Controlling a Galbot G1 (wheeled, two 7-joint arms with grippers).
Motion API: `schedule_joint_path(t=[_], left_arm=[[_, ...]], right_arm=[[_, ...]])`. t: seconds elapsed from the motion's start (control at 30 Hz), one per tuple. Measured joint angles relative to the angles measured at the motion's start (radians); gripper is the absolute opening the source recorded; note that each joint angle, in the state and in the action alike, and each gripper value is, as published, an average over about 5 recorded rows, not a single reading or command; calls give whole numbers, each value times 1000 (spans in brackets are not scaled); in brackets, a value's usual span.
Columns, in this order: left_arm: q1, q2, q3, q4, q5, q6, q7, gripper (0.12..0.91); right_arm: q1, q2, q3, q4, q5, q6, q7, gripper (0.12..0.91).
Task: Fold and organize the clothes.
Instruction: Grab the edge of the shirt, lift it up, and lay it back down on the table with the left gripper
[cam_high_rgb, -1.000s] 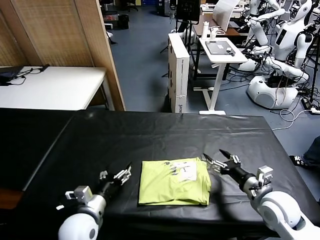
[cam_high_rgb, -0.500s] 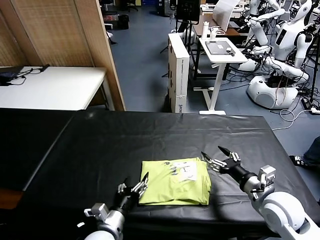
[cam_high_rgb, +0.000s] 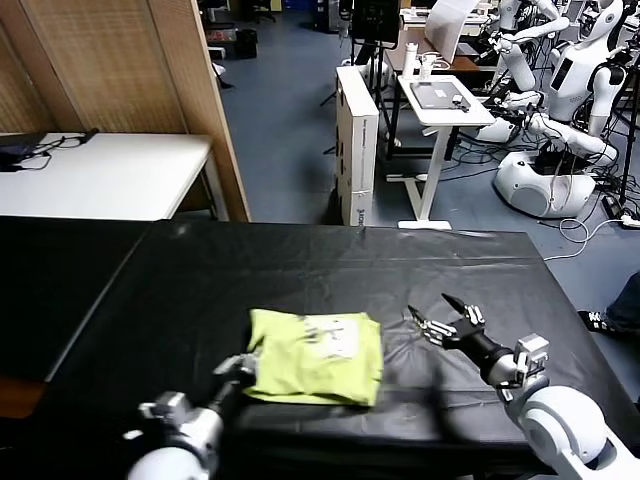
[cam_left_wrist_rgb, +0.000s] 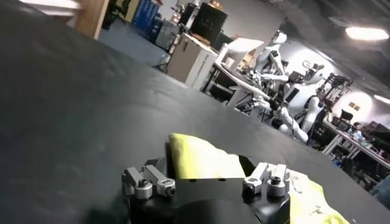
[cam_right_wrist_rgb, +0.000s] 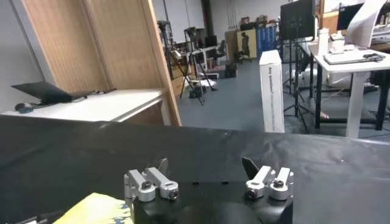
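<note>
The lime T-shirt (cam_high_rgb: 315, 355) lies folded into a rectangle on the black table (cam_high_rgb: 200, 280), a white label (cam_high_rgb: 338, 335) showing on top. My left gripper (cam_high_rgb: 243, 366) is at the shirt's near left corner and grips that edge. In the left wrist view the yellow cloth (cam_left_wrist_rgb: 198, 159) runs in between the jaws of the left gripper (cam_left_wrist_rgb: 202, 164). My right gripper (cam_high_rgb: 430, 310) hovers open just to the right of the shirt, clear of it. The right wrist view shows the right gripper (cam_right_wrist_rgb: 205, 165) with nothing between its fingers and a corner of the shirt (cam_right_wrist_rgb: 97, 210) off to one side.
Black cloth covers the whole table, which is wrinkled near the right gripper. Beyond its far edge stand a white table (cam_high_rgb: 100, 175), a wooden panel (cam_high_rgb: 190, 100), a tall white box (cam_high_rgb: 357, 140), a white desk (cam_high_rgb: 445, 100) and other robots (cam_high_rgb: 560, 100).
My left gripper came in to the shirt's near left corner and closed on it. The shirt has slid to the left with it. The right gripper has barely moved.
</note>
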Motion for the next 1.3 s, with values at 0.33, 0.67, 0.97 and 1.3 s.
schedule_joint_path(t=[0.33,0.67,0.97,1.3], left_arm=[[-3,213,-231,-85,-103,50,12,187],[-9,418,-422,-197,-291,159,-74,187],[-59,360,-266,-369,-378,263,-191,187],[-123,123,84,-226,-237,204,-133,187]], right_arm=[[3,43,-12,-36,-46,9,-2,907],[-7,78,-25,-55,-71,22,-8,907],[-45,96,-9,-47,-116,23,-6,907],[-52,119,-41,-20,-146,16,-20,907]])
